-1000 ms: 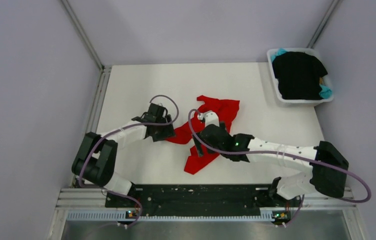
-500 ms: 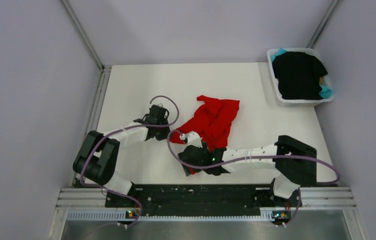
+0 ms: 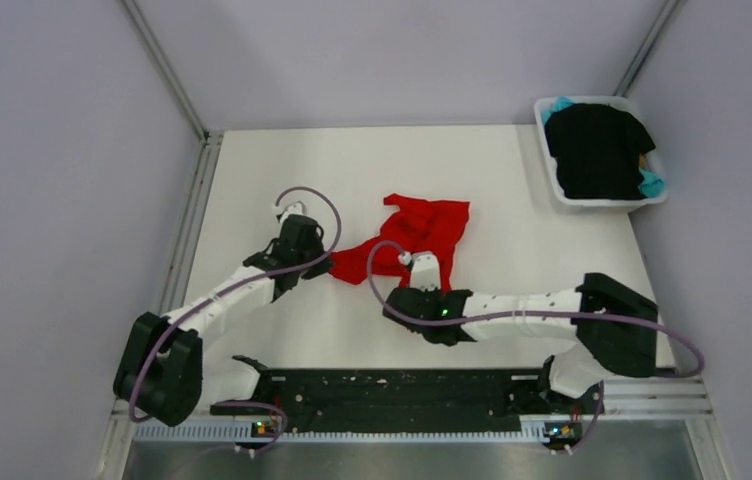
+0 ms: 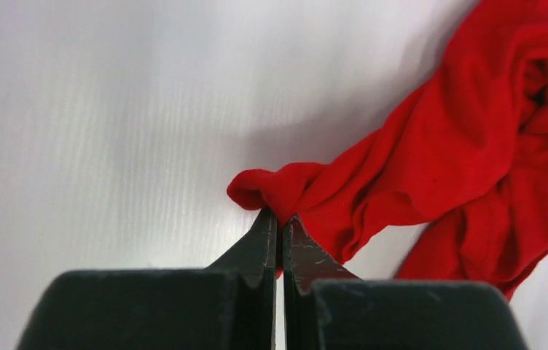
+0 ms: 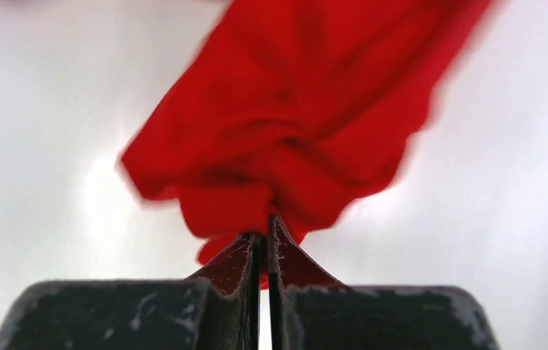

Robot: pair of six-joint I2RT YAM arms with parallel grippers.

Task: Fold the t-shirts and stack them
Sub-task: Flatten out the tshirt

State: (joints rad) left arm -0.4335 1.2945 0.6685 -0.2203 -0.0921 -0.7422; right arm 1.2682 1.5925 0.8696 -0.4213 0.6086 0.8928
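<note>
Tub: a white tub [image 3: 607,204] sits at the table's [image 3: 512,250] far right corner.
Tub contents: a black shirt [image 3: 597,148] is spread over the top and covers most of the opening. Bits of a teal shirt [image 3: 650,184] show from under it at the tub's near right and far left corners.
Red shirt: the red shirt [image 3: 422,235] lies crumpled on the table, well apart from the tub, to its left and nearer the arms. One strip of cloth is drawn out further left, away from the tub.
Left claw: the left claw [image 3: 324,268] is at the shirt end farthest from the tub. In the left wrist view its fingers [image 4: 280,219] are pressed together with no gap, pinching a bunched tip of the red shirt [image 4: 439,146]. The rest of the shirt trails off to the right over the table.
Right claw: the right claw [image 3: 430,285] is at the shirt's near edge, on the side closer to the tub. In the right wrist view its fingers [image 5: 264,226] are closed tight on a gathered wad of the red shirt [image 5: 307,95]. The cloth there is blurred.
</note>
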